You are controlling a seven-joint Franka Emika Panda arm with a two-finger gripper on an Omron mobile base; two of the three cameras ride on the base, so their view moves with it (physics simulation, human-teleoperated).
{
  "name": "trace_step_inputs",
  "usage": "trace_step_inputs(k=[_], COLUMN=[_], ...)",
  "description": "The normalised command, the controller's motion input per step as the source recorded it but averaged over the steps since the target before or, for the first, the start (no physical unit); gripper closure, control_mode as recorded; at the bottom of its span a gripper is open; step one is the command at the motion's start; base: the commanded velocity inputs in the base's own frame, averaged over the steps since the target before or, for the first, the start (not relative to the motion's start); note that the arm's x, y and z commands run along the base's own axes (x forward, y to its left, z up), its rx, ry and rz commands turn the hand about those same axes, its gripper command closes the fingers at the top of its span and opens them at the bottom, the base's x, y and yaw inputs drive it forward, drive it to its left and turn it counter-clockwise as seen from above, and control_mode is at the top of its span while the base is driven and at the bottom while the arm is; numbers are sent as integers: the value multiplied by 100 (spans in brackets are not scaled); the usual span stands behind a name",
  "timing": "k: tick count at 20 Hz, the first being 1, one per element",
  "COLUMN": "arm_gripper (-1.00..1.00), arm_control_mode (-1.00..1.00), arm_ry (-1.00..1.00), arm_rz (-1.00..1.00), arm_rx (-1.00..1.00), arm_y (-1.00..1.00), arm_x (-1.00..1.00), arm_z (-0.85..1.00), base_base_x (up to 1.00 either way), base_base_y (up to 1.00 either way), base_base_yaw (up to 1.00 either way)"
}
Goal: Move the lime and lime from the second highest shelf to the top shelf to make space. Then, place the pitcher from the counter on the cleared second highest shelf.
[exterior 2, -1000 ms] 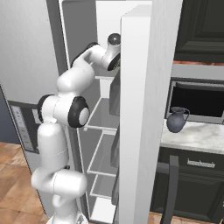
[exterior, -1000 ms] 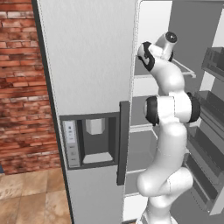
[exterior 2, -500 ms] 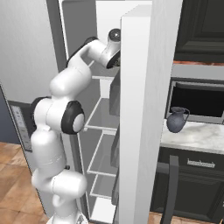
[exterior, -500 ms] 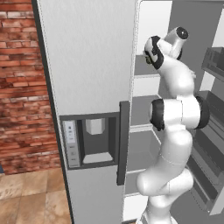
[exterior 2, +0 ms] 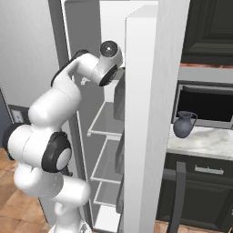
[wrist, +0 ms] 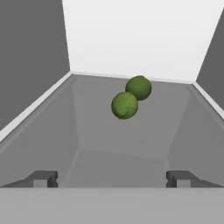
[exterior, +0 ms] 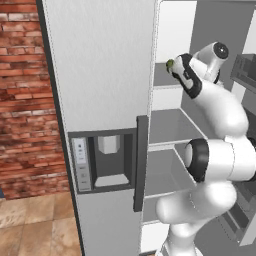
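Two dark-green limes [wrist: 125, 105] [wrist: 138, 87] lie side by side, touching, on the grey top shelf [wrist: 87, 131] of the open fridge, toward its back wall. My gripper [wrist: 111, 179] is open in front of them, its fingertips [wrist: 41, 178] wide apart and holding nothing. In the left base view the gripper [exterior: 175, 70] hangs at the top shelf [exterior: 162, 82], with one lime [exterior: 170, 63] showing beside it. The second highest shelf [exterior: 165, 142] lies below. The dark blue-grey pitcher [exterior 2: 184, 124] stands upright on the counter, right of the fridge.
The closed left fridge door [exterior: 105, 100] with its dispenser [exterior: 107, 160] fills the left side. The open right door [exterior 2: 150, 113] stands between the arm and the marble counter [exterior 2: 205, 143]. A dark microwave [exterior 2: 207, 104] sits behind the pitcher. Door racks [exterior: 245, 70] hang at the right.
The jaws have opened wide and let go of a lime, which now rests on the top shelf. The hand has drawn back a little and the elbow has sunk.
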Motion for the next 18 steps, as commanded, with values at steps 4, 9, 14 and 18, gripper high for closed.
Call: trace_step_inputs(k=[4,9,14,18], arm_gripper=[-100,-100,-100,-100], arm_control_mode=[-100,-100,-100,-100], arm_ry=[9,15,16,4], arm_rz=[-3,-11,-18,-15], arm_rx=[0,0,0,1], arm_y=[33,41,24,7], arm_x=[-100,-100,-100,-100], arm_z=[0,-2,-18,-43], base_base_x=[0,0,0,0], base_base_y=[0,0,0,0], base_base_yaw=[0,0,0,0])
